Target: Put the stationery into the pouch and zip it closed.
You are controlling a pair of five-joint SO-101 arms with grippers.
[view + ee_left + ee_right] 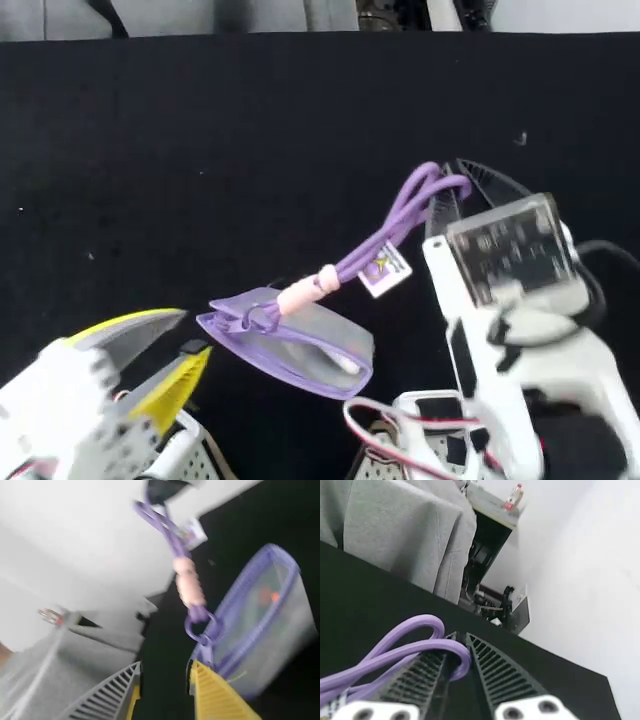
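Beside the spread-apart left end effector the pouch hangs in the air, held up by the right end effector, clamped on the cord.

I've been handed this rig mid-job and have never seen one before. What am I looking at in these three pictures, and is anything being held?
Two small robot arms sit side by side at a black table. The high view looks down over the table. The other two pictures come from a camera on each arm's wrist. In the air hangs a translucent purple pouch. A purple cord loop is attached to it, carrying a pink bead and a white tag. The right tool, black, is shut on that cord loop. The left tool, yellow, is open beside the pouch end where the cord attaches. The pouch's contents are too blurred to tell.
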